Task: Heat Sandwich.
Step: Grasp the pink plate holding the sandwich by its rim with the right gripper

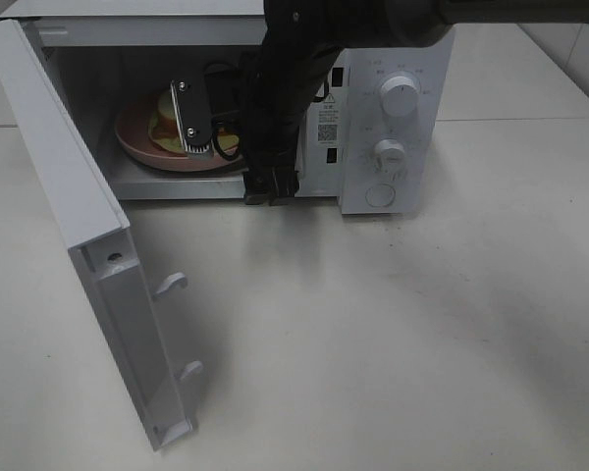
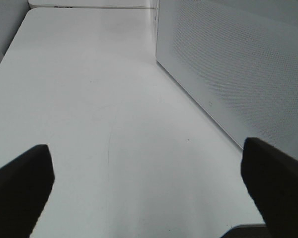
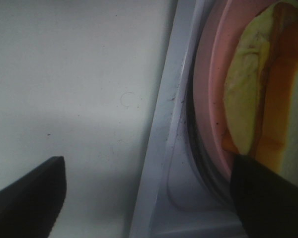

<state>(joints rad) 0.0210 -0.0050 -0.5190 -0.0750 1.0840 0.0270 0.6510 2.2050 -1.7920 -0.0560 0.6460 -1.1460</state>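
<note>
**Sandwich in the oven, door yet to shut**

We see the sandwich on its pink plate inside the microwave. Our right gripper hangs at the cavity's mouth, jaws wide, holding nothing; our left gripper is likewise spread and empty. We should draw clear before swinging the door closed.

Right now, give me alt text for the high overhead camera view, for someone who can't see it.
A white microwave stands on a pale table with its door swung wide open, and a dark robot arm reaches into it. Inside, a sandwich sits on a pink plate.
</note>
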